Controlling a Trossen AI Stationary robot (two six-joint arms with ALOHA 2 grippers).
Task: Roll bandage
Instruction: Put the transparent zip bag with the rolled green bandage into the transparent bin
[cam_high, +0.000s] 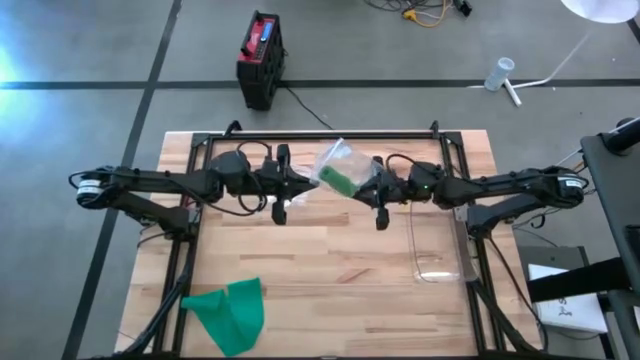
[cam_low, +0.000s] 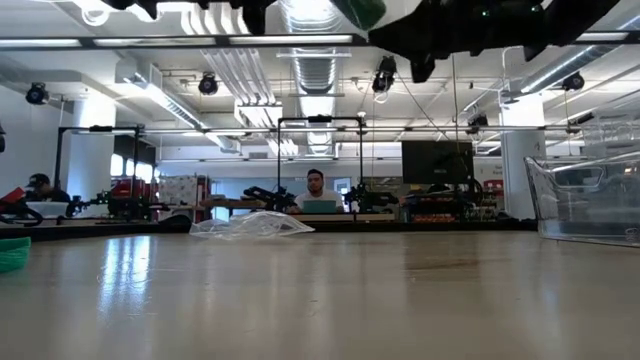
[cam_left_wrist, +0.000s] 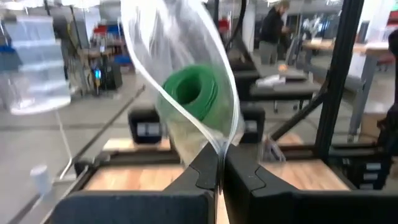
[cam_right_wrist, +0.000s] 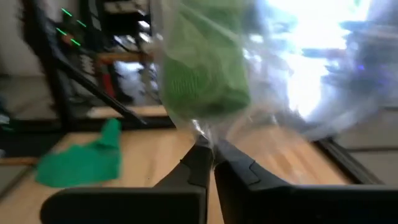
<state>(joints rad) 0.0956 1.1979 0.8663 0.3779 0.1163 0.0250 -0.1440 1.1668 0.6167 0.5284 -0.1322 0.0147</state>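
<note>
The setting is a robotics laboratory or workshop with an open-plan floor. The wooden table (cam_high: 330, 270) carries a black metal frame (cam_high: 335, 135) on which two arms are mounted. The floor is bare grey concrete (cam_high: 100, 50) marked with dark tape lines. Exposed ducts and pipes (cam_low: 300, 60) run across the ceiling, with spot lamps fixed between them. Far across the room stand further benches with similar arm rigs (cam_low: 270, 195), a large dark monitor (cam_low: 436, 160), and a seated person (cam_low: 316, 190) at a laptop.
</note>
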